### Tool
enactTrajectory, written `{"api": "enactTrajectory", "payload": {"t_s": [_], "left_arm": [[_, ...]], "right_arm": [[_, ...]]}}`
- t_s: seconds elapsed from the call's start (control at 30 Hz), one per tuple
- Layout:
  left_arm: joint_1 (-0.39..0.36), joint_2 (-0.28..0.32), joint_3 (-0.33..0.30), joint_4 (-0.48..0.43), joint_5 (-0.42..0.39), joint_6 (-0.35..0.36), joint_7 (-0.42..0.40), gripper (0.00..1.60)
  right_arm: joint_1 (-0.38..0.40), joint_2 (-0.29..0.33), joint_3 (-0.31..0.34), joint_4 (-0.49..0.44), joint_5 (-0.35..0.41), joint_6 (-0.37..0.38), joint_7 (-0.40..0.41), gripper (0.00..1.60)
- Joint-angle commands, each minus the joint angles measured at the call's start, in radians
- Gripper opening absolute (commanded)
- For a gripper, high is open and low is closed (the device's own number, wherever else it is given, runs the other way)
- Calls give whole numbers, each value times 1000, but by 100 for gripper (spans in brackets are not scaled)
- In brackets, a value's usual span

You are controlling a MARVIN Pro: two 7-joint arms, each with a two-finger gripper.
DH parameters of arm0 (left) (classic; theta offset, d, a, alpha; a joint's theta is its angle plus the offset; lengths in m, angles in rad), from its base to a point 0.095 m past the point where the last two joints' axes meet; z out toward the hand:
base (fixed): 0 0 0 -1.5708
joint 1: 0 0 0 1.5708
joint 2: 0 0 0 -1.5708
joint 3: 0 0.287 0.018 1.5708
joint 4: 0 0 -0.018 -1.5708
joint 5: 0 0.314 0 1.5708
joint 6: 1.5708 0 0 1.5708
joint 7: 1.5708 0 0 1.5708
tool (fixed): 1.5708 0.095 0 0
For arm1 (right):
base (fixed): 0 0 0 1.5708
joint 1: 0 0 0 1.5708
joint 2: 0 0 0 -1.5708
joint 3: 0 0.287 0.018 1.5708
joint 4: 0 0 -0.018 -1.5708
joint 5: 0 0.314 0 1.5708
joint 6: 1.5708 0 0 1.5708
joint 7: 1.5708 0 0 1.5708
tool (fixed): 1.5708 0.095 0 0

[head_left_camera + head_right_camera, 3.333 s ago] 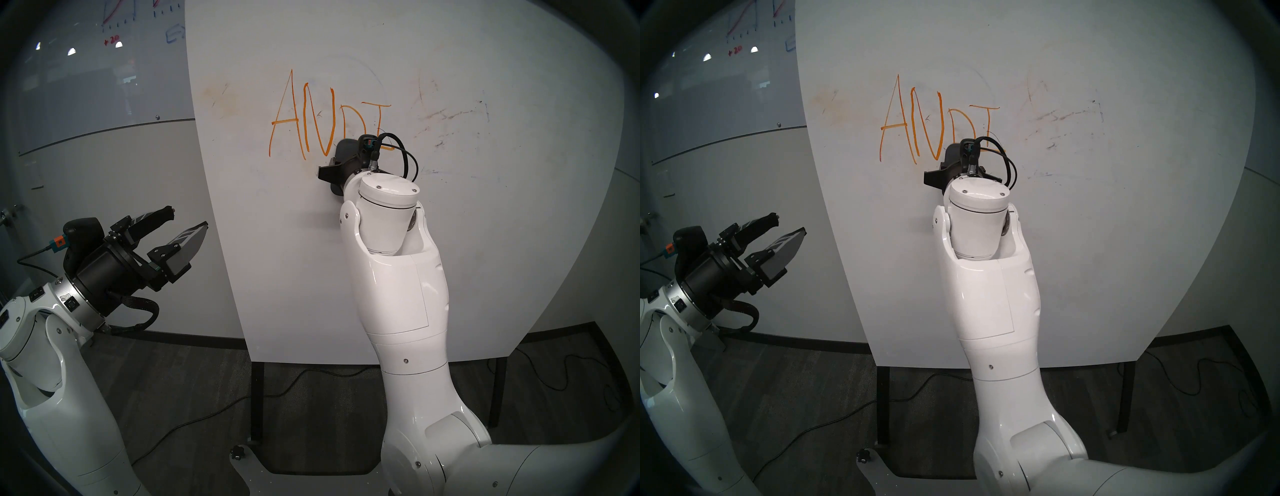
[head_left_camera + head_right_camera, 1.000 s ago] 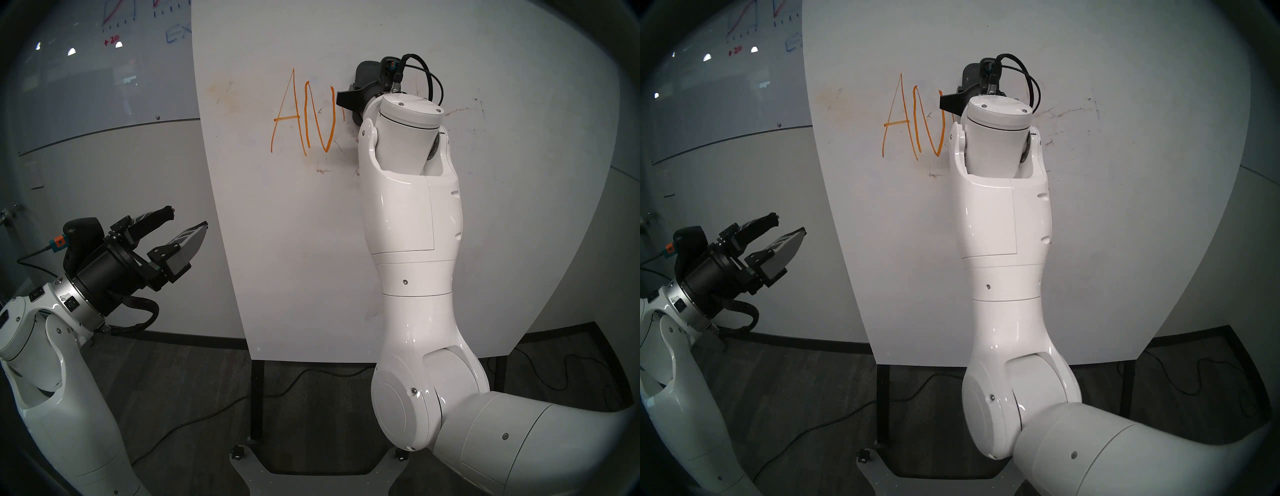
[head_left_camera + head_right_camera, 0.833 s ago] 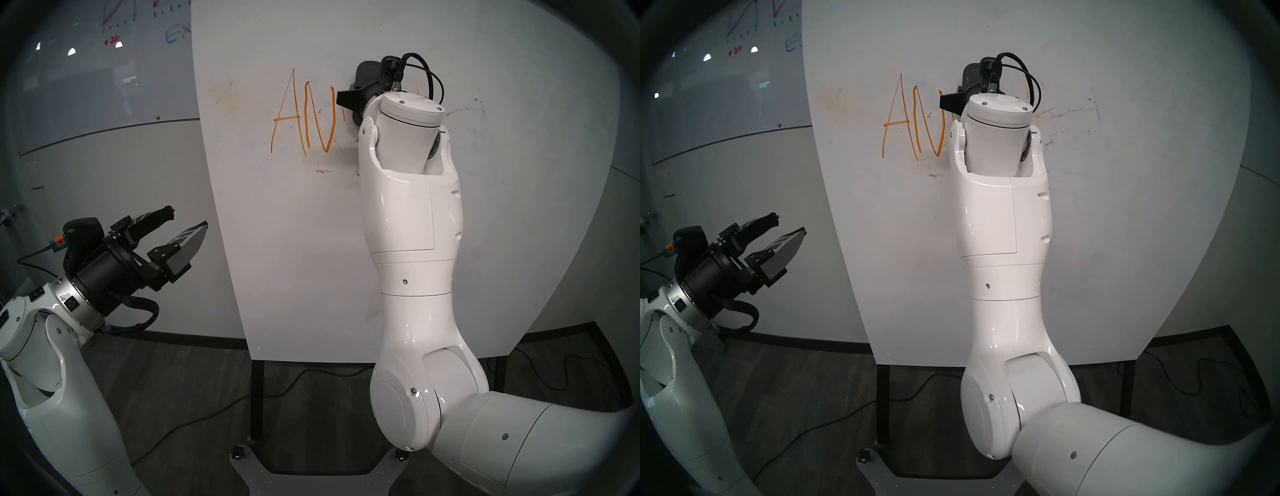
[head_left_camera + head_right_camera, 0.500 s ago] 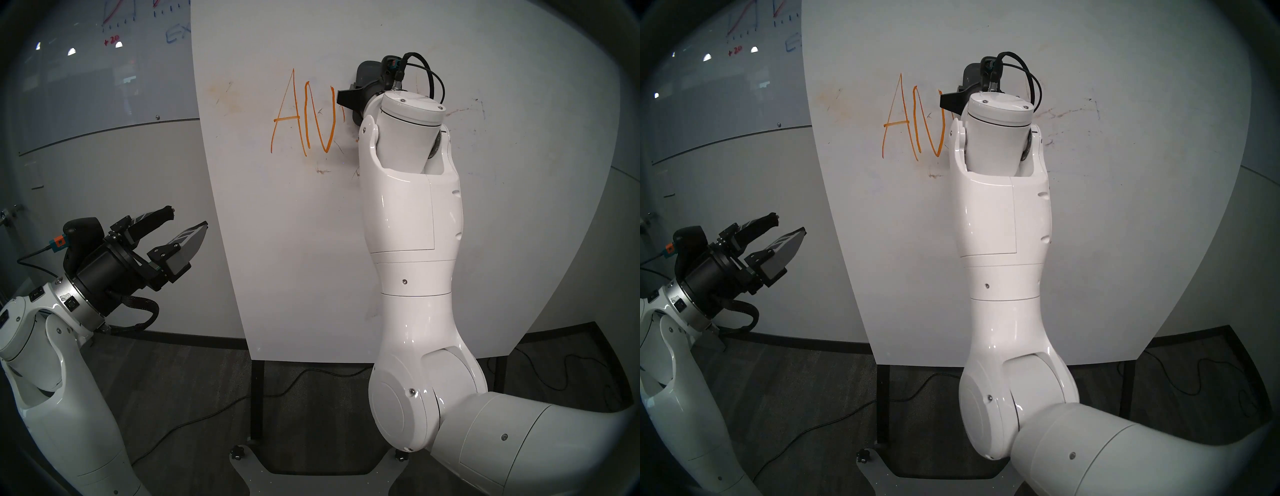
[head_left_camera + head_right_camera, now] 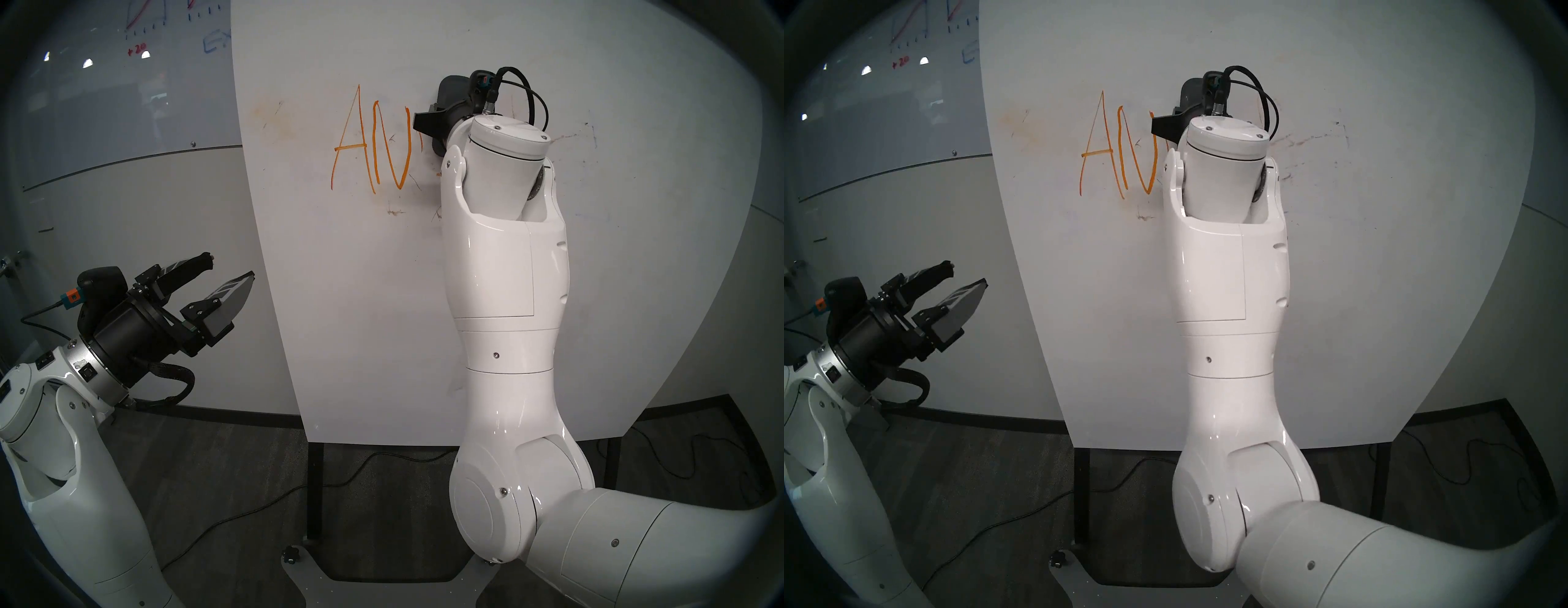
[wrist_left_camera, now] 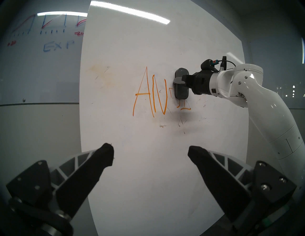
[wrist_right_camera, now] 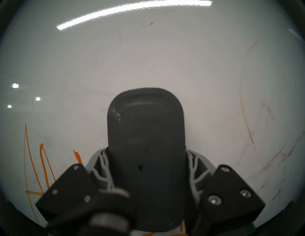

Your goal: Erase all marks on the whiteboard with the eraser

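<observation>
Since the earliest frame, right arm has risen up the whiteboard (image 5: 360, 297), and the D and I of the marks (image 5: 373, 144) are mostly wiped; A and N remain whole. Over the last second the arm barely shifts.

Right pincer (image 6: 177, 82) is clamped on the eraser (image 6: 181, 84), fingers hugging its two long sides. Eraser stands upright, flat against the board, just right of the N and above the leftovers of D and I: a short orange hook and a base stroke under the eraser in the left wrist view. Eraser (image 7: 146, 148) is a dark grey smooth plastic block, oblong, rounded corners, raised rim line, tiny dot near centre.

Left pincer (image 5: 229, 276) hangs off the board's left edge, fingers wide apart, nothing between them; black tapered tips on grey ribbed backs.

Board is glossy white, reflecting ceiling light strips, with faint grey-brown scratches and smudges (image 5: 568, 138) to the right and below the letters. Orange strokes are thin, hand-drawn. Black metal legs (image 5: 315, 488) under the panel; dark carpet floor with cables. No containers in view.
</observation>
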Motion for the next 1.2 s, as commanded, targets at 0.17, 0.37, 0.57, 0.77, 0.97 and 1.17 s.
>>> {"api": "enactTrajectory", "payload": {"t_s": [0.17, 0.37, 0.57, 0.77, 0.97, 1.17], "left_arm": [[1, 2, 2, -16, -3, 1, 1, 160], [1, 2, 2, -16, -3, 1, 1, 160], [1, 2, 2, -16, -3, 1, 1, 160], [1, 2, 2, -16, -3, 1, 1, 160], [1, 2, 2, -16, -3, 1, 1, 160], [0, 2, 2, -16, -3, 1, 1, 160]], "right_arm": [[-32, 24, 42, 35, -10, 15, -20, 0], [-39, 24, 41, 29, -11, 18, -18, 0], [-57, 24, 35, 16, -13, 27, -16, 0], [-73, 26, 29, 5, -14, 32, -11, 0], [-90, 27, 26, -9, -17, 38, -9, 0], [-101, 28, 28, -14, -19, 40, -8, 0]]}}
